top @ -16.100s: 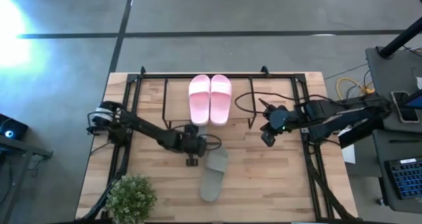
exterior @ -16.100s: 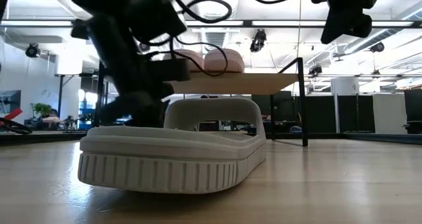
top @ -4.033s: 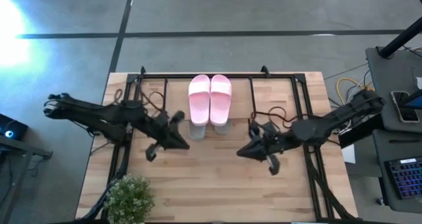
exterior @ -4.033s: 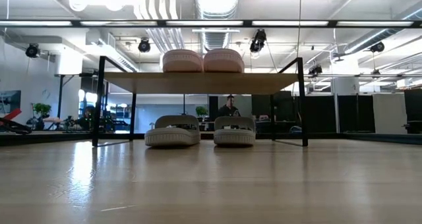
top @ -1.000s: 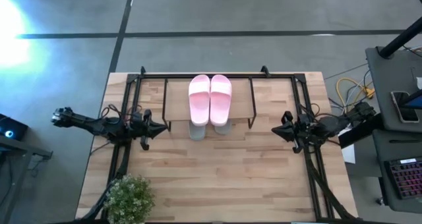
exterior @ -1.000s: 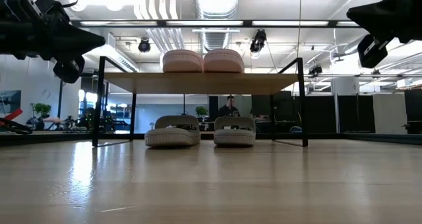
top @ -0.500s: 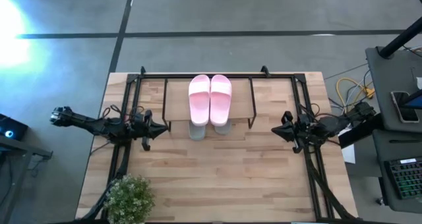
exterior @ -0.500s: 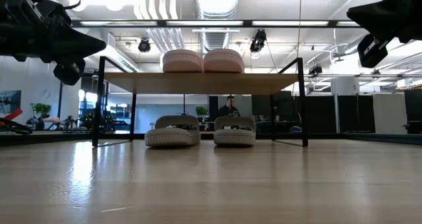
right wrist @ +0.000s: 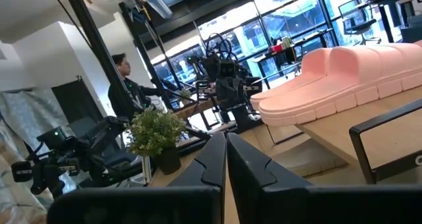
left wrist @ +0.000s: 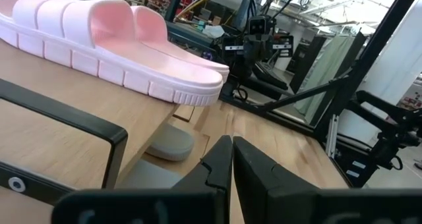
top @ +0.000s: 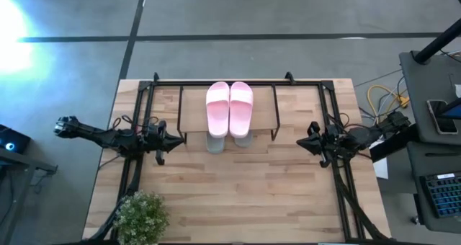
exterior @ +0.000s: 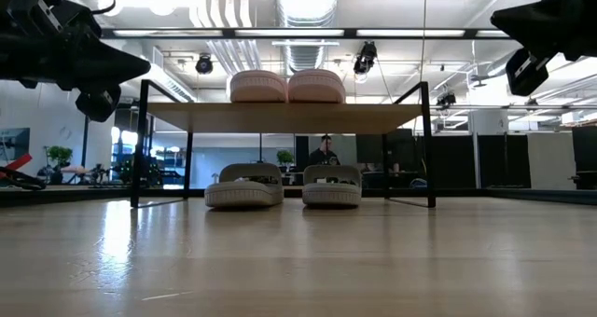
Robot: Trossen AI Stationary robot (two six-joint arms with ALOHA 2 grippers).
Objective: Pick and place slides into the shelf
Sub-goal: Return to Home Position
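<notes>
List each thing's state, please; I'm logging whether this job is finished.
shelf: upright.
pink slides: side by side on top of the shelf.
grey slides: side by side on the table, under the shelf.
left tool: shut, empty, over the table's left side.
right tool: shut, empty, over its right side.

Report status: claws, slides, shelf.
Left claw shut, empty, left of shelf; right claw same, right of it. Pink pair on top board, grey-green pair underneath. Potted plant at table corner, left-arm side, well clear.

Potted plant [top: 143, 215] at table [top: 245, 202] corner; keyboard [top: 441, 192] beside table; person [exterior: 324, 153] in room behind.
</notes>
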